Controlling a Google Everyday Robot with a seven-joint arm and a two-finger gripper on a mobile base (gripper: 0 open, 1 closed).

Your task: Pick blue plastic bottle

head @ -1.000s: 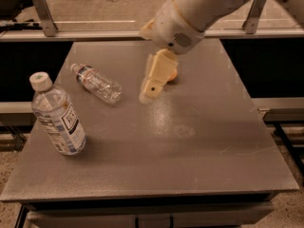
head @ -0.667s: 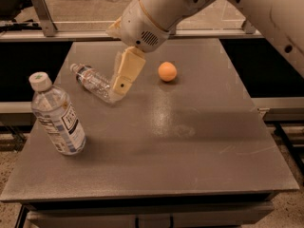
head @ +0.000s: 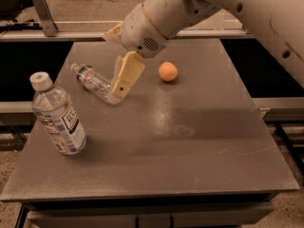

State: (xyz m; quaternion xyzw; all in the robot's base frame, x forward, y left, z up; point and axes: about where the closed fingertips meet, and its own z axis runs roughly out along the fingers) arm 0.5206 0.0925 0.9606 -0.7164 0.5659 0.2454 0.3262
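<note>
The blue plastic bottle point(head: 57, 115) stands upright at the table's left front; it is clear, with a white cap and a white-and-blue label with dark print. My gripper point(head: 122, 82) hangs from the white arm above the middle-left of the table, to the right of and behind that bottle. Its cream fingers overlap the near end of a smaller crinkled clear bottle point(head: 92, 80) that lies on its side.
An orange ball point(head: 168, 71) rests on the grey table point(head: 190, 146) just right of the gripper. A metal rail and post run along the back. The table edges drop off at left, right and front.
The arm and gripper have moved left across the table, from over the ball's spot to the lying small bottle. The ball is now uncovered. The bottles have not moved.
</note>
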